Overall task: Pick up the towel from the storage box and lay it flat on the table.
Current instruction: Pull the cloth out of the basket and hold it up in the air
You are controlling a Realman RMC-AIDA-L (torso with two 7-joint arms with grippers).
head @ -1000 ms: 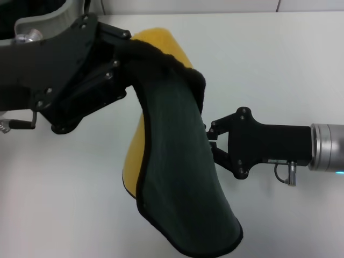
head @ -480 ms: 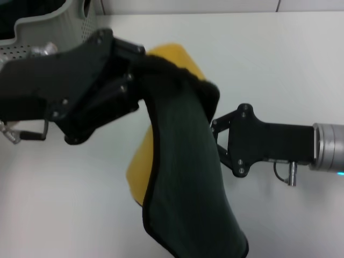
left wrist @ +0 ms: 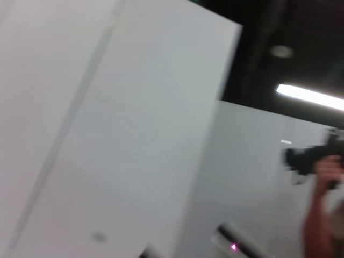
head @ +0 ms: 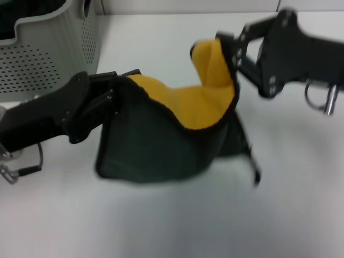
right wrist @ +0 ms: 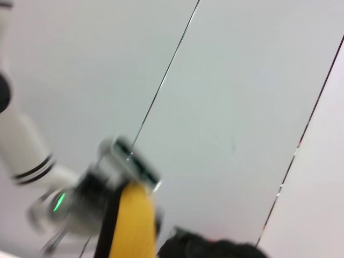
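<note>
The towel (head: pixel 161 145), dark green outside and yellow inside, hangs in a sagging U above the white table (head: pixel 161 226), stretched between both grippers. My left gripper (head: pixel 113 91) is shut on its left corner. My right gripper (head: pixel 234 51) is shut on its right corner, held higher at the upper right. A yellow strip of the towel (right wrist: pixel 131 220) shows in the right wrist view. The pale grey-green storage box (head: pixel 48 54) stands at the far left, behind my left arm. The left wrist view shows walls, ceiling and a person.
A person holding a dark object (left wrist: pixel 320 172) shows far off in the left wrist view. White table stretches in front of and to the right of the towel.
The right gripper took the towel's hanging edge and lifted it up and to the right. The left gripper dropped lower and to the left. The towel went from hanging down to spread between them.
</note>
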